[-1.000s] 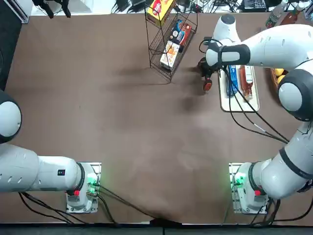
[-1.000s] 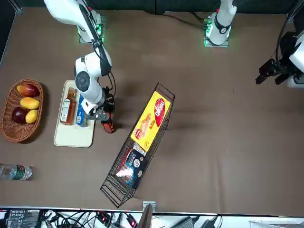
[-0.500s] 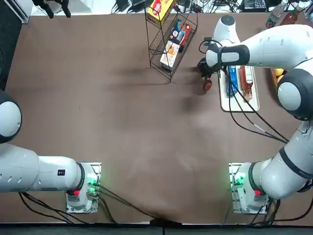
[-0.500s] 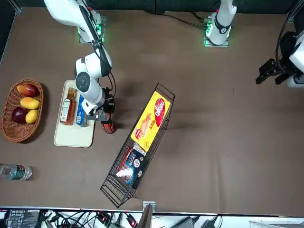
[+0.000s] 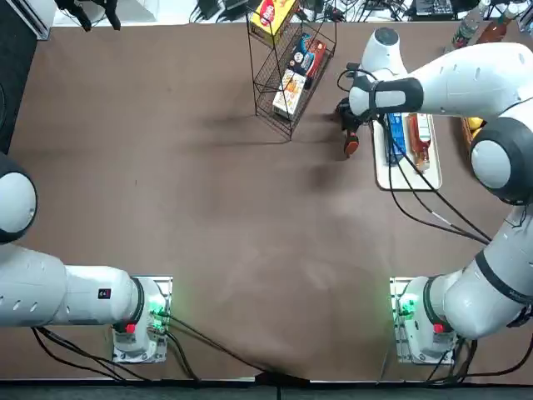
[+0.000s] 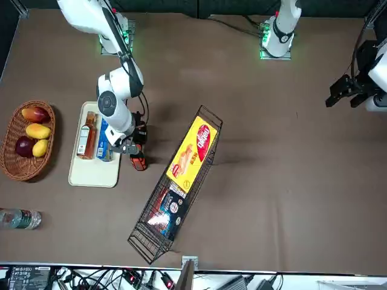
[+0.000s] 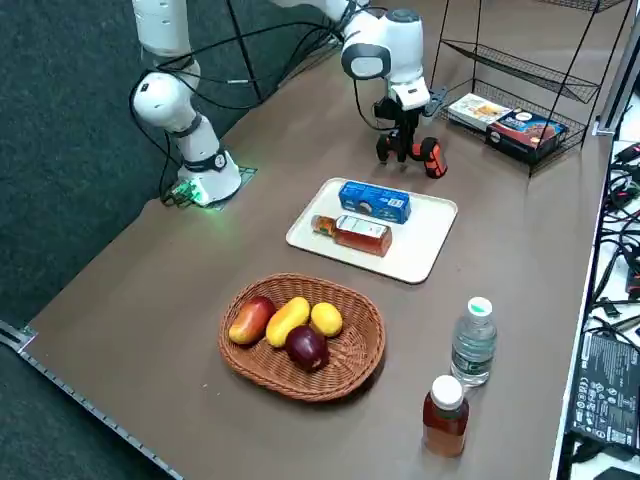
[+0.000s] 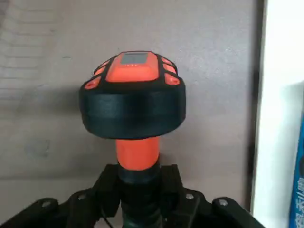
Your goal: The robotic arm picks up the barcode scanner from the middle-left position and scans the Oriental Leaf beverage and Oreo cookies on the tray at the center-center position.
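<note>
Brown cloth covers the whole table (image 5: 208,208), and on it I have the wire rack (image 5: 287,67) near the far edge, the wicker fruit basket (image 7: 300,335) and two spare bottles (image 7: 460,380) off to my right side.

My right arm (image 5: 466,75) reaches across over the tray (image 5: 406,179), its wrist ending just beyond the tray's inner edge. Compared with a second ago the arm has crept a little to the left, away from the tray, and the scanner has gone with it, so I read this as a small repositioning rather than a scan pass yet.

On the tray, the Oreo cookies (image 7: 374,200) lie beside the Oriental Leaf beverage (image 7: 352,233), both flat, the blue packet on the side nearer the scanner.

The right gripper (image 8: 137,183) is clamped around the orange neck of the barcode scanner (image 8: 132,97), whose black head and orange cap fill the wrist view. The scanner sits over bare cloth just beside the tray, not over either item. I judge the pickup done and both scans still ahead; the head needs turning toward the Oreo packet first.
</note>
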`<state>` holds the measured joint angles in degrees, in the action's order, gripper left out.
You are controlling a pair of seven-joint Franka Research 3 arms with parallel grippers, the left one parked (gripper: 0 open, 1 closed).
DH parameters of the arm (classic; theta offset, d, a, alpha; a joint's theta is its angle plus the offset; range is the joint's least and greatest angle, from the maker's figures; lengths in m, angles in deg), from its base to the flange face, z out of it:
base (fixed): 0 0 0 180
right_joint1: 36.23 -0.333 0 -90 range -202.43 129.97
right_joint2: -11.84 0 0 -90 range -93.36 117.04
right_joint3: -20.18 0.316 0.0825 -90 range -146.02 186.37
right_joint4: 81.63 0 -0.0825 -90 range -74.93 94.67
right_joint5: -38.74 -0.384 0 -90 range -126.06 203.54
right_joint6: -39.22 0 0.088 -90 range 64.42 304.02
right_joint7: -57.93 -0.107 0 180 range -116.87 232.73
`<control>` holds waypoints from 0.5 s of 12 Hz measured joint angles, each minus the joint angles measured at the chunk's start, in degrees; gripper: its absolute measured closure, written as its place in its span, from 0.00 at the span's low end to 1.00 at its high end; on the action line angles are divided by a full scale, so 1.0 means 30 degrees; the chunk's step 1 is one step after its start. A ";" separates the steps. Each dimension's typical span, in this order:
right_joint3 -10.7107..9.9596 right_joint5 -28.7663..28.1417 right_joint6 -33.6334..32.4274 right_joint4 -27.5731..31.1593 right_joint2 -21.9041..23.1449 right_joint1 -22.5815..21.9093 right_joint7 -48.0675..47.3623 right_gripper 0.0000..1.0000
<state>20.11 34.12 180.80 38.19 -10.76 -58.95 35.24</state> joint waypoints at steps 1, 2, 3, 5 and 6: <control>0.0001 0.0000 0.0056 0.0000 -0.0053 -0.0059 -0.0011 0.56; 0.0000 0.0000 0.0108 0.0001 -0.0087 -0.0099 -0.0026 0.56; 0.0000 0.0000 0.0189 -0.0002 -0.0093 -0.0136 -0.0034 0.42; 0.0000 0.0001 0.0276 -0.0003 -0.0093 -0.0157 -0.0034 0.27; 0.0000 0.0001 0.0298 -0.0003 -0.0093 -0.0158 -0.0034 0.26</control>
<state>20.11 34.12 181.69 38.18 -11.04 -59.43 35.13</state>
